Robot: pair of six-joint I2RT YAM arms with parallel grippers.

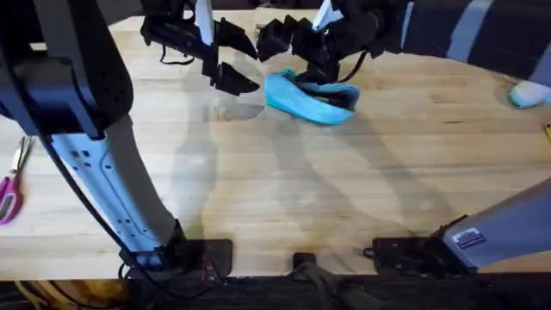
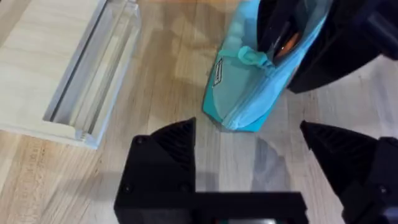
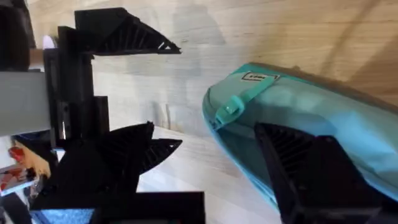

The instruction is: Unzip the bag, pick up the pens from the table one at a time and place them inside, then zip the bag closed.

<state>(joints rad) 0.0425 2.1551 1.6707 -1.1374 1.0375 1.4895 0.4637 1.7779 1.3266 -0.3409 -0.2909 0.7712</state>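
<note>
The turquoise bag lies on the wooden table at the far middle, its top gaping dark. In the left wrist view the bag shows a small label and a turquoise pull tab. My left gripper hovers open just left of the bag, nothing between its black fingers. My right gripper is over the bag, open, one finger on the bag and the other off its end. The pens are out of view.
Pink-handled scissors lie at the table's left edge. A clear plastic box sits beyond the bag, close to my left gripper. A small turquoise object rests at the far right. The near half of the table is bare wood.
</note>
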